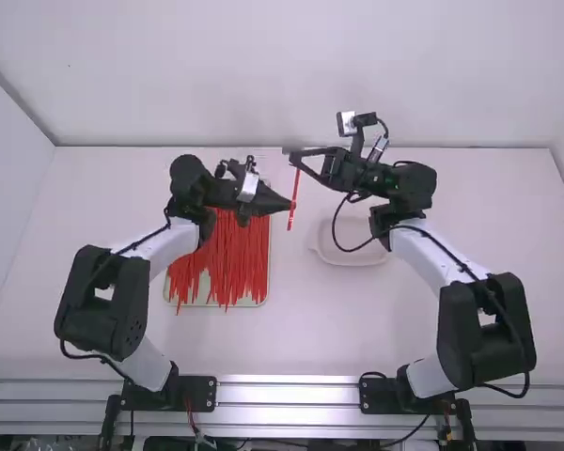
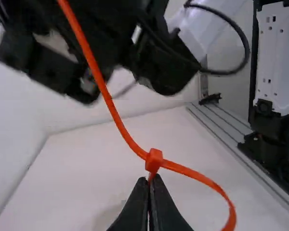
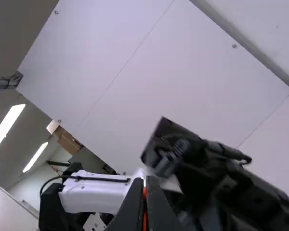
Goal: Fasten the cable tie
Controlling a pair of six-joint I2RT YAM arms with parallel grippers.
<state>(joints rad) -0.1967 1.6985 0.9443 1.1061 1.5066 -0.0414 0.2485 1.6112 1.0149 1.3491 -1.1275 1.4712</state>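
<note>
A red cable tie (image 1: 292,197) hangs in the air between the two grippers, above the table's middle. My left gripper (image 1: 287,205) is shut on it just below its square head (image 2: 153,159); the left wrist view shows the strap (image 2: 101,82) threaded through the head and its tail curling off in a loop (image 2: 216,190). My right gripper (image 1: 294,160) is shut on the strap's upper end, and a sliver of red tie (image 3: 144,192) shows between its closed fingers (image 3: 135,202).
A pile of red cable ties (image 1: 221,258) lies on a white tray (image 1: 263,299) under the left arm. A white dish (image 1: 343,254) sits beneath the right arm. The aluminium rail (image 1: 282,385) runs along the table's front edge.
</note>
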